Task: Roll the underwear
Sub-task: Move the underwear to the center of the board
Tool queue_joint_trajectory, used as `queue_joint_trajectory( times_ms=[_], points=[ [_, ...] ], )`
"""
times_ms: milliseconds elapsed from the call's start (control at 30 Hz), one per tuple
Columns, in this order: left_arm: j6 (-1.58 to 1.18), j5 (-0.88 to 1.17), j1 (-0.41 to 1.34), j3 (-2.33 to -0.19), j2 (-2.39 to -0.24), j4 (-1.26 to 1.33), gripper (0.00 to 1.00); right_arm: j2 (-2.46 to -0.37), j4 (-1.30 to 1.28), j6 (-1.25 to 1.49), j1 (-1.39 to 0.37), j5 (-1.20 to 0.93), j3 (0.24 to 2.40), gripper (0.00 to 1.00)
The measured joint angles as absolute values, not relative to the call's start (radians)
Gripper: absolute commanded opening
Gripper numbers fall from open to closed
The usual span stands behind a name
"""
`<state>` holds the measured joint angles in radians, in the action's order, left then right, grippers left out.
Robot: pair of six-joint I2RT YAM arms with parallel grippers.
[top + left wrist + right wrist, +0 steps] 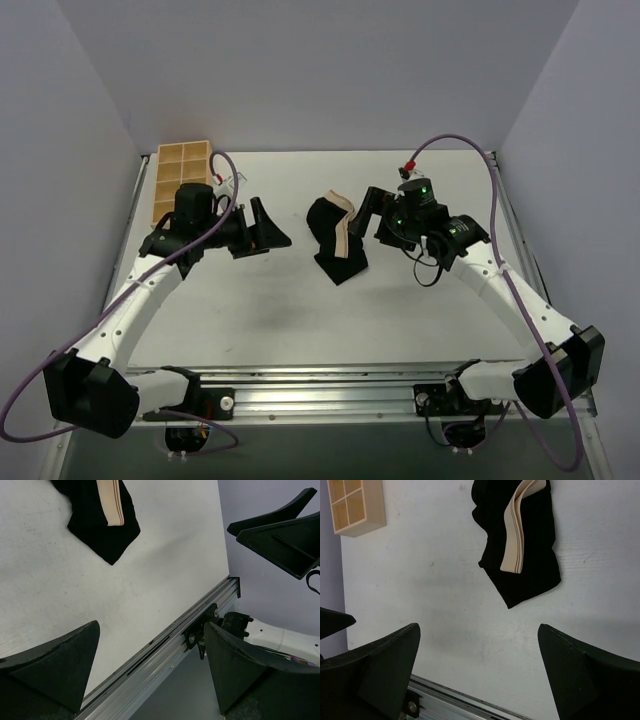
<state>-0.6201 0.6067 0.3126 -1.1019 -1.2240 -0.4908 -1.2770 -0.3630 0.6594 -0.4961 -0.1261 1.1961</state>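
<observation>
Hovering with jaws spread and empty, I had my left gripper point(270, 232) and right gripper point(369, 214) flanking the underwear point(335, 243), which lay crumpled on the worktop point(260, 300) between them, so rolling probably called for flattening it first.

Even bright light, soft shadows, sharp.

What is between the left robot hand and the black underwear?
Nothing is there. In the top view, only bare white table lies between the open left gripper and the underwear. The two are apart and not touching.
</observation>
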Motion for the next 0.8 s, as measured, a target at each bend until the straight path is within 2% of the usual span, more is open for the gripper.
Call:
queue_joint_trajectory(
  times_ms=[167, 233, 300, 333, 467, 567, 800],
  points=[
    [-0.616, 0.607, 0.313, -1.106, -1.239, -0.491, 0.94, -1.317, -0.363, 0.646, -0.496, -0.089, 1.198, 1.00],
    [-0.611, 0.606, 0.313, -1.115, -1.250, -0.490, 0.95, -1.351, -0.360, 0.627, -0.496, -0.054, 1.199, 0.97],
    [-0.601, 0.606, 0.313, -1.126, -1.271, -0.490, 0.95, -1.394, -0.337, 0.599, -0.496, -0.033, 1.199, 0.90],
    [-0.595, 0.606, 0.312, -1.136, -1.291, -0.489, 0.95, -1.423, -0.315, 0.583, -0.496, -0.029, 1.199, 0.82],
    [-0.575, 0.596, 0.309, -1.170, -1.354, -0.498, 0.96, -1.571, -0.204, 0.512, -0.486, -0.024, 1.199, 0.62],
    [-0.558, 0.569, 0.305, -1.185, -1.375, -0.527, 0.96, -1.710, -0.145, 0.463, -0.476, -0.034, 1.207, 0.56],
    [-0.533, 0.532, 0.299, -1.188, -1.371, -0.580, 0.96, -1.908, -0.112, 0.414, -0.457, -0.067, 1.277, 0.52]
  ],
)
